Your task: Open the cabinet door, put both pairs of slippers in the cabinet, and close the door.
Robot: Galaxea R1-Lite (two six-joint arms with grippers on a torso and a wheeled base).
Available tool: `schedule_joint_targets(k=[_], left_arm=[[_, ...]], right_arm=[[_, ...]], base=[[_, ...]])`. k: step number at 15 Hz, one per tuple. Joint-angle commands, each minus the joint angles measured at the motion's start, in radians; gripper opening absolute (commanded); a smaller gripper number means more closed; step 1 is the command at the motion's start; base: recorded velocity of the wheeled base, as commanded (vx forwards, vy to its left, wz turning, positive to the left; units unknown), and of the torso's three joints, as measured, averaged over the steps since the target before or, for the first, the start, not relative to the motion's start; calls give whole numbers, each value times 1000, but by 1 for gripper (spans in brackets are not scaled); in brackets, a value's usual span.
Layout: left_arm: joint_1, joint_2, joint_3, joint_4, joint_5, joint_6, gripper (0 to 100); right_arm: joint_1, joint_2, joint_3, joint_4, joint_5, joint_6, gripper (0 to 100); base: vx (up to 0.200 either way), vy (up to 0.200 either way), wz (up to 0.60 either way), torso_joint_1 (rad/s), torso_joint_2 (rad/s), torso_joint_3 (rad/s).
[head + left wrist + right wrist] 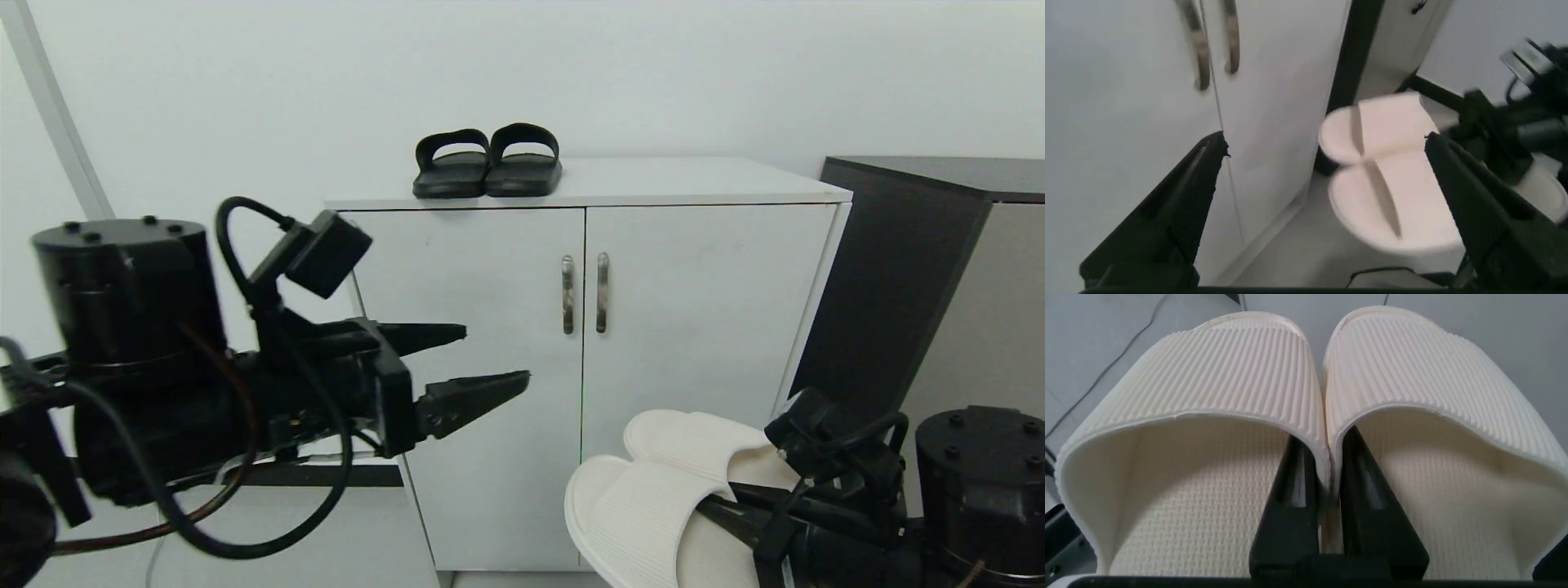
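The right gripper point(1328, 498) pinches both ribbed cream slippers point(637, 506) by their adjoining walls, carrying the pair as one. The left gripper point(497, 353), spread open, faces the white cabinet point(694, 327), whose doors are closed.

Left arm point(163, 392) raised, held level, pointing forward. Left tool point(497, 353) empty, its two fingers point(478, 390) spread wide apart. Right arm point(971, 490) low, wrist angled slightly down and inward. Right tool point(1328, 494) closed: one finger inside each of the white slippers point(1241, 384), adjoining walls pinched between.

Two black slippers point(488, 173), two white slippers point(669, 482), one cabinet point(694, 343), two door handles point(567, 294).
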Motion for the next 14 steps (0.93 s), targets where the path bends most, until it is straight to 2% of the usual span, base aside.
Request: schedule_joint_targets(k=[1,2,3,4,6,7,8,10,13,14], left_arm=[[-67,197,-143,-37,6,-28,100],[-87,224,-182,-37,6,-47,100],[-113,272,-254,-35,4,-87,100],[-121,313,-312,-33,-2,-112,100],[-121,395,-396,-30,-7,-129,100],[-119,433,-424,-33,-10,-133,100],[-116,465,-453,-35,-37,-150,100],[-106,491,-501,-37,-83,-227,100],[-93,516,-531,-29,-85,-267,100],[-92,530,-536,-32,-79,-268,100]], right_arm=[[-2,6,0,-1,2,3,0],[-2,8,0,-1,2,4,0],[-8,9,0,-1,2,4,0],[-9,11,2,-1,2,6,0],[-14,12,2,-1,5,6,0],[-14,19,2,-1,5,6,0],[-14,28,2,-1,5,6,0],[-14,32,2,-1,5,6,0],[-14,31,2,-2,5,6,0],[-14,31,2,-2,4,6,0]], base=[[0,0,0,0,0,0],[0,0,0,0,0,0],[0,0,0,0,0,0],[0,0,0,0,0,0],[0,0,0,0,0,0],[0,0,0,0,0,0],[0,0,0,0,0,0],[0,0,0,0,0,0],[0,0,0,0,0,0],[0,0,0,0,0,0]])
